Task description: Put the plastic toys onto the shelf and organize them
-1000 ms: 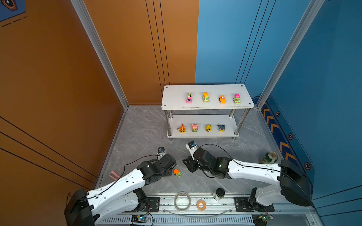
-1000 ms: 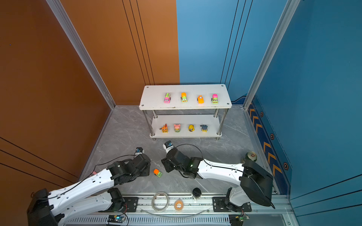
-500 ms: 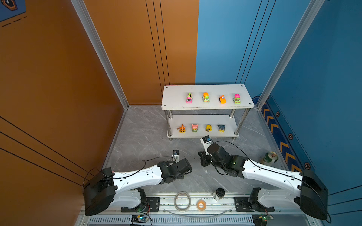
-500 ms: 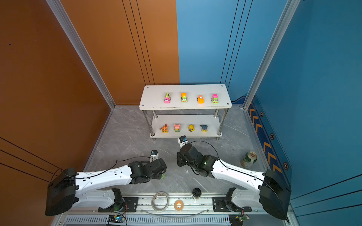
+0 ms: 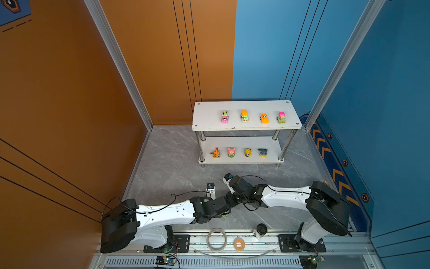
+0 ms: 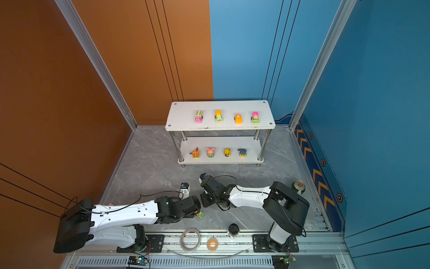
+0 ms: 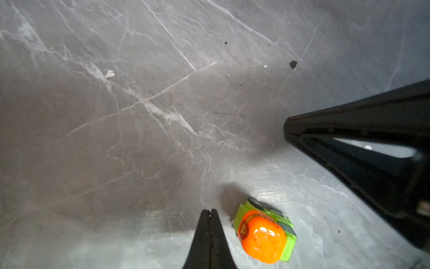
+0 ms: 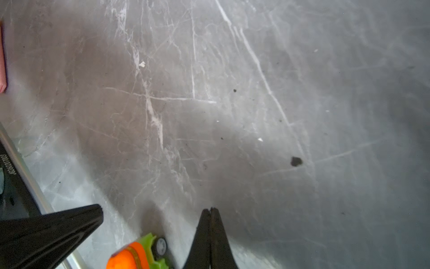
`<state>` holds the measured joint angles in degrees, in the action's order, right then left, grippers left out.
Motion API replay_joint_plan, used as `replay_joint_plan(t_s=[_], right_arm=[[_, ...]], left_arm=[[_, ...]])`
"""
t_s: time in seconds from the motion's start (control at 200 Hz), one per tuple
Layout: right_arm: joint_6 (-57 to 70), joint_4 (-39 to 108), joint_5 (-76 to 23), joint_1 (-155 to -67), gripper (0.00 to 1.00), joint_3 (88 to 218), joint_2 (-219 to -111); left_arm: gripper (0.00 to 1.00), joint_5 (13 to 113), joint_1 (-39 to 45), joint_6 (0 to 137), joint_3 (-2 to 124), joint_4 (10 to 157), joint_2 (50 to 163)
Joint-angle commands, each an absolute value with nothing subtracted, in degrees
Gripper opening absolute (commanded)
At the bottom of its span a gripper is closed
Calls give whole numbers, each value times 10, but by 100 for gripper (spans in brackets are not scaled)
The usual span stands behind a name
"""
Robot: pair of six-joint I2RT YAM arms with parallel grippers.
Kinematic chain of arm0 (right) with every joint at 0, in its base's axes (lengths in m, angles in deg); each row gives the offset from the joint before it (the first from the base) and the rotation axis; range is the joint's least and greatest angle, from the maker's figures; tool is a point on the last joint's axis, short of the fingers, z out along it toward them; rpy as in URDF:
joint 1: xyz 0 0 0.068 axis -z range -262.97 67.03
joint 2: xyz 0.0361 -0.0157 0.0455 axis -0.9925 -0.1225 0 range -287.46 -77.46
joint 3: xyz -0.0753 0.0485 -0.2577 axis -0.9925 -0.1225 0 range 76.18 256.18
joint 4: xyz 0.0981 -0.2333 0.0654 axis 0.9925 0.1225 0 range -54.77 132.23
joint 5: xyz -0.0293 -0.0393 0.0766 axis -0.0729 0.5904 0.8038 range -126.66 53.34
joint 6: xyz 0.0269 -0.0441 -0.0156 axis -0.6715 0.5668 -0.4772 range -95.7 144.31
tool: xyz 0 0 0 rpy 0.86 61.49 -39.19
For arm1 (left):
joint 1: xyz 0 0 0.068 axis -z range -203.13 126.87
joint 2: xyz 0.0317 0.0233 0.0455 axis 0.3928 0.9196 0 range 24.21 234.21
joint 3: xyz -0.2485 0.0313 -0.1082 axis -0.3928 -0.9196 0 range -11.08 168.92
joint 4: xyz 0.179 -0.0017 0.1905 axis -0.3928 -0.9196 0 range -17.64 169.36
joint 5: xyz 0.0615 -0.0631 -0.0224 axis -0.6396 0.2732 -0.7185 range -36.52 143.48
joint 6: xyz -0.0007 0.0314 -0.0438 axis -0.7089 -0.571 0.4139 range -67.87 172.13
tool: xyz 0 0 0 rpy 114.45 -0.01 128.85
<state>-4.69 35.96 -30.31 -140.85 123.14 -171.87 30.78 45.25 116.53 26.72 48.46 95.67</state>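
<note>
The shelf stands at the back, in both top views. Its top board carries a pink car, an orange-and-lime car, an orange car and another pink car. Its lower board holds orange, pink, yellow and blue-grey figurines. One orange-and-lime car lies on the floor. My left gripper is shut and empty, its tip just beside that car. My right gripper is also shut and empty, close on the car's other side.
The grey marble floor is walled in orange and blue. On the front rail lie a clear tape ring, a small orange roll and a black-capped cylinder. A green can stands behind the right arm's shoulder.
Both grippers have gone from partly open to shut. The left arm has swung right over the floor car, and the right gripper has drawn back toward it.
</note>
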Motion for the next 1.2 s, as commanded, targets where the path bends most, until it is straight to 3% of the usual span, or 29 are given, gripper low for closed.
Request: replay_joint_plan(t_s=[0.0,0.225,0.516,0.836,1.046,1.196], right_arm=[[-53,347,-289,-1412,0,1242,-1728],[-59,414,-369,-1411,0,1226,-1699],[-72,435,-381,-1432,0,1202,-1680],[-84,453,-384,-1457,0,1193,-1662],[-82,516,-418,-1444,0,1177,-1605],[-16,589,-365,-1452,2,1188,-1562]], left_arm=[[0,292,462,1177,268,466,941],[0,328,478,1161,301,468,1010],[0,369,493,1158,297,496,1022],[0,434,459,1148,260,636,1069],[0,438,417,1100,293,620,1072],[0,417,411,1084,303,563,1031]])
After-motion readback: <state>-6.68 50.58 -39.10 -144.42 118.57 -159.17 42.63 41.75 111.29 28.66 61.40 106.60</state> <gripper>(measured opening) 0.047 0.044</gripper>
